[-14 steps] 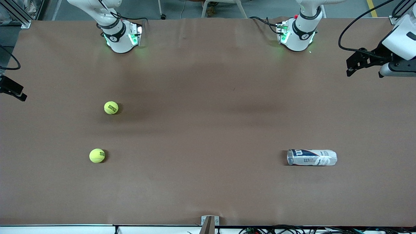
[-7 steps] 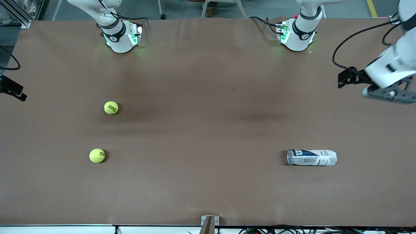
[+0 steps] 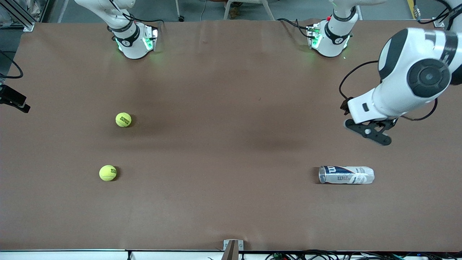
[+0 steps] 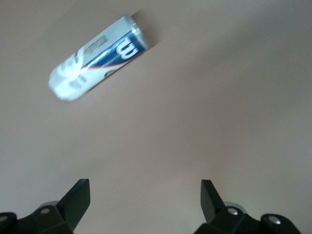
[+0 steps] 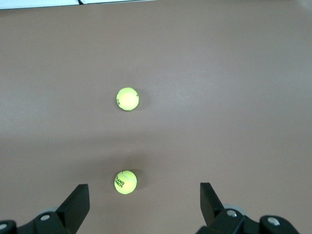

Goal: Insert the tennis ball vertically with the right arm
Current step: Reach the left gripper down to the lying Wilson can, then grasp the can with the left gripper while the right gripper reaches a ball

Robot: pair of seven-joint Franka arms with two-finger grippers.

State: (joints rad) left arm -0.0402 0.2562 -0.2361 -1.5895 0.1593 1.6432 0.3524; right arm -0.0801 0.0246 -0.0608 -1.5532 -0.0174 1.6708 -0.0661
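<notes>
Two yellow tennis balls lie on the brown table toward the right arm's end: one point(image 3: 123, 119) farther from the front camera, one point(image 3: 108, 173) nearer. A clear Wilson ball can point(image 3: 346, 174) lies on its side toward the left arm's end. My right gripper point(image 5: 145, 200) is open and empty, high over the table; both balls show below it, the lettered one point(image 5: 125, 182) and the other point(image 5: 127, 99). It is partly in the front view. My left gripper point(image 3: 368, 131) is open and empty over the table beside the can point(image 4: 97, 56), apart from it.
The two arm bases point(image 3: 131, 39) point(image 3: 330, 36) stand along the table's back edge. My right gripper's black fingers hang high over the table's edge at the right arm's end. A small bracket point(image 3: 232, 247) is at the front edge.
The left arm has swung in from the table's end and its gripper now hangs over the table close to the can. The balls and the can have not moved.
</notes>
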